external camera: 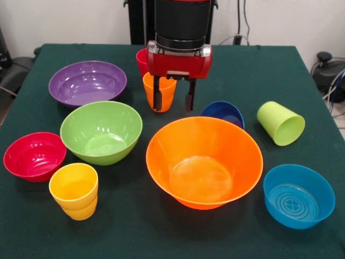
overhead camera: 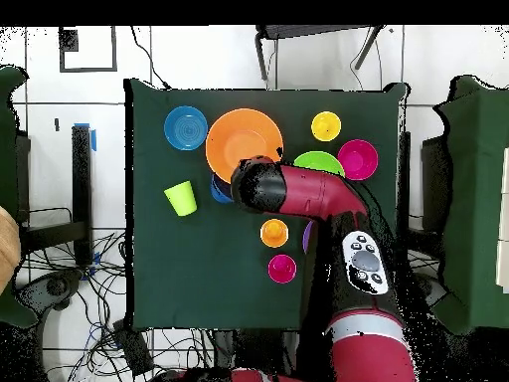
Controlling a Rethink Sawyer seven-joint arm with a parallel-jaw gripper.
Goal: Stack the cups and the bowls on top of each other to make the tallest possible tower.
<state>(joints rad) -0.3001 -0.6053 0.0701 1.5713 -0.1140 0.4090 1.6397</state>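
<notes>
My gripper [external camera: 173,100] hangs open with nothing between its fingers, just behind the large orange bowl [external camera: 204,162]. One finger [external camera: 157,96] overlaps the upright orange cup [external camera: 166,86] behind it. A red cup [external camera: 142,60] stands further back, and a yellow cup [external camera: 74,190] at the front left. The light green cup [external camera: 280,123] lies on its side at the right. The purple bowl [external camera: 87,82], lime green bowl [external camera: 101,132], red bowl [external camera: 34,156], dark blue bowl [external camera: 223,113] and light blue bowl [external camera: 298,195] each sit apart. Nothing is stacked.
All pieces rest on a dark green tablecloth [external camera: 269,70]. From overhead the arm [overhead camera: 298,191] covers the gripper and most of the purple bowl [overhead camera: 306,236]. Bare cloth [overhead camera: 199,279] lies left of the orange cup [overhead camera: 274,233] and red cup [overhead camera: 282,268].
</notes>
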